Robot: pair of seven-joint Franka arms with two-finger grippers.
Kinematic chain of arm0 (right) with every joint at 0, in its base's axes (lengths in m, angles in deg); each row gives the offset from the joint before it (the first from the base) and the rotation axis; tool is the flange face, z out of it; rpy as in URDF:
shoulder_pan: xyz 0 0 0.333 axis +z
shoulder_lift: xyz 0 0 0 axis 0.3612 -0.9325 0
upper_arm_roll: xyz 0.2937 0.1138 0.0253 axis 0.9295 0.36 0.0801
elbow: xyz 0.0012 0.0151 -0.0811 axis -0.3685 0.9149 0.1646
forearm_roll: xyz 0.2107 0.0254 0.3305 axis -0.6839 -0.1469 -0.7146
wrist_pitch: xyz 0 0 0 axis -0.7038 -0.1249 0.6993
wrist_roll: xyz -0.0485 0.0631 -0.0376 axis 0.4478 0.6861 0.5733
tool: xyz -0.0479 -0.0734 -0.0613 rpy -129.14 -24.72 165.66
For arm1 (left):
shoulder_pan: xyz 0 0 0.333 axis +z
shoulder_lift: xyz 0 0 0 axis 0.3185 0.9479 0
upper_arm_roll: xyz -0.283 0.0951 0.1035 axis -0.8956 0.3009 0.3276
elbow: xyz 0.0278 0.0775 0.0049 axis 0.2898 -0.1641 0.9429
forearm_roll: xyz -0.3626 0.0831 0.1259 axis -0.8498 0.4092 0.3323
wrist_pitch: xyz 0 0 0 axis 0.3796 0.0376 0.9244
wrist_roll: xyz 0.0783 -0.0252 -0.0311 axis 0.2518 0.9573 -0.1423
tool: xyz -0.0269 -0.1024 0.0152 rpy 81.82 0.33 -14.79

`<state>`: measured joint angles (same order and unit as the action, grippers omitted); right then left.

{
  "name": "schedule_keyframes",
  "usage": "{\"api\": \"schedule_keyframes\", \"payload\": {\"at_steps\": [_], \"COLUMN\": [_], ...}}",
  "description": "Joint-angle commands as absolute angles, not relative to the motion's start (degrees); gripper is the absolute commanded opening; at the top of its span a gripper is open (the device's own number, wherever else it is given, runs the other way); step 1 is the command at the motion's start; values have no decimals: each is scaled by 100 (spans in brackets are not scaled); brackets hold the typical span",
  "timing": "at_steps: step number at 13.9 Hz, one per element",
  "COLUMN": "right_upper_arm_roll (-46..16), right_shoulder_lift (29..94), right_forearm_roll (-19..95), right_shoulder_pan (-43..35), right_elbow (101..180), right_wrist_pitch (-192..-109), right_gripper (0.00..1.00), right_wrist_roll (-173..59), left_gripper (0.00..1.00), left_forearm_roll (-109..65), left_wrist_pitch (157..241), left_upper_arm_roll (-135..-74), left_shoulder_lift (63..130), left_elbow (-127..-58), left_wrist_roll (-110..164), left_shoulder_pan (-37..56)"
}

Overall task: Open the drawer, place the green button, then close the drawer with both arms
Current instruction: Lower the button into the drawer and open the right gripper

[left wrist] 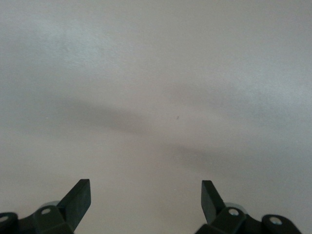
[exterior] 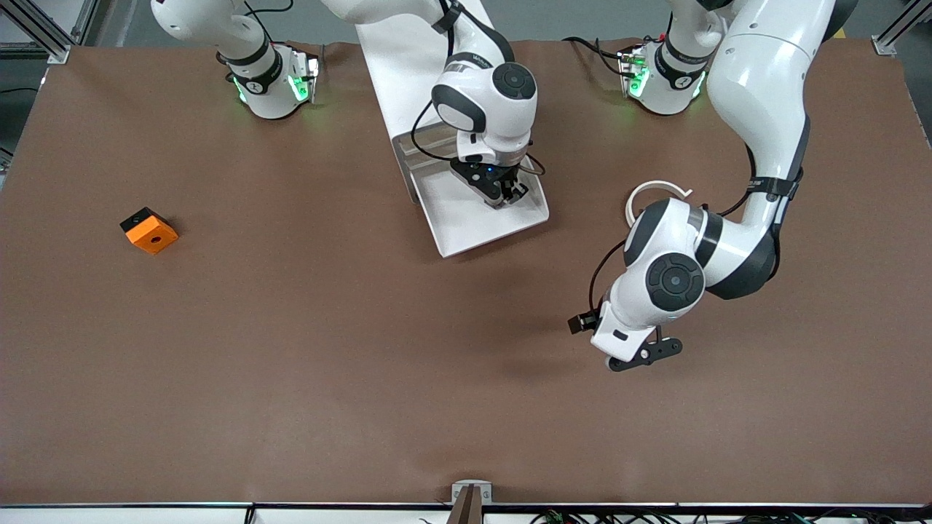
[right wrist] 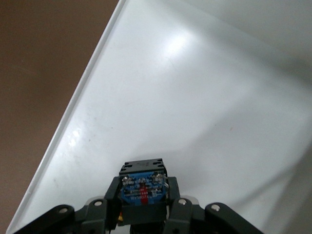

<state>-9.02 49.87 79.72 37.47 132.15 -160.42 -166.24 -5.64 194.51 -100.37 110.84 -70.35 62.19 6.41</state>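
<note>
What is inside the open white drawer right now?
Over the wide white tray drawer, the right gripper is shut on the small dark blue-black button. The visible drawer floor is otherwise bare; the part under the right arm is covered. The left gripper waits open.

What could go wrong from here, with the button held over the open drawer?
1. The right gripper holds the button above the drawer floor; released from there, it may bounce or roll.
2. The drawer's rim is low, so a stray button could escape.
3. The left gripper, open over bare table, waits well away from the drawer, so closing needs a long reach.
</note>
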Motion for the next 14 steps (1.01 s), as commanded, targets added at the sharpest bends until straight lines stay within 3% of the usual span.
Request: {"api": "schedule_keyframes", "payload": {"at_steps": [1,6,10,14], "right_upper_arm_roll": [-959,-968,-959,-942], "right_shoulder_lift": [4884,4936,5138,5683], "right_forearm_roll": [8116,8257,8195,8168], "right_shoulder_pan": [3772,3588,3175,2517], "right_elbow": [12922,12606,12035,11990], "right_wrist_pitch": [-15960,-15864,-14873,-14196], "right_gripper": [99,100,100,100], "right_wrist_roll": [-16757,-16547,-15354,-13668], "left_gripper": [100,100,100,100], "left_forearm_roll": [-507,-516,-560,-692], "left_wrist_pitch": [19597,19606,19659,19677], "left_upper_arm_roll": [-10131,-10175,-10220,-10220], "left_shoulder_lift": [11148,11245,11324,11377], "left_elbow": [-7068,-7068,-7068,-7068], "left_wrist_roll": [6210,6421,6702,6887], "left_shoulder_pan": [636,460,346,179]}}
